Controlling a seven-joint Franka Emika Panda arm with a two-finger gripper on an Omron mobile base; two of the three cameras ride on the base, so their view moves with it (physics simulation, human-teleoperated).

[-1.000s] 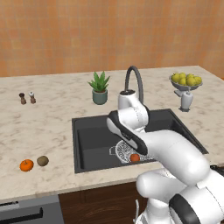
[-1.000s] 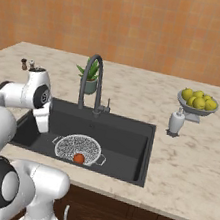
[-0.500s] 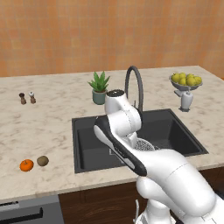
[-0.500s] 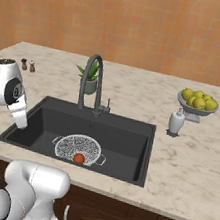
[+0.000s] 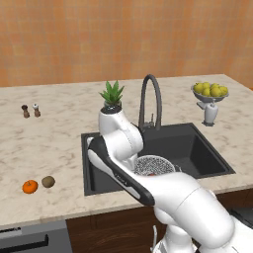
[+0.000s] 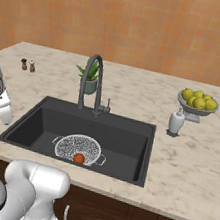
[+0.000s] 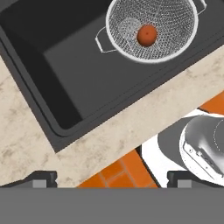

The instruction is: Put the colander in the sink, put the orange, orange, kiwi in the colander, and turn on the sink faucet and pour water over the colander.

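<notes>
The silver mesh colander (image 6: 78,149) sits in the dark sink (image 6: 128,135) with one reddish orange (image 6: 78,158) inside it. The hand view looks down on the colander (image 7: 151,28) and that orange (image 7: 147,35) from above the sink's front corner. My gripper (image 7: 112,180) is open and empty, off to the side of the colander over the counter's front edge. A bright orange (image 5: 30,186) and the brown kiwi (image 5: 48,182) lie side by side on the counter left of the sink (image 5: 197,148). The gooseneck faucet (image 6: 93,79) stands behind the basin, with no water running.
A potted plant (image 5: 112,96) stands behind the sink's left corner. Two small shakers (image 5: 29,109) stand at the back left. A pedestal bowl of lemons (image 6: 198,101) and a white dispenser (image 6: 176,122) are on the right. My arm (image 5: 118,143) hides part of the colander.
The arm has swung left, away from above the colander toward the sink's left front side. The gripper has stayed open. The orange still lies in the colander.
</notes>
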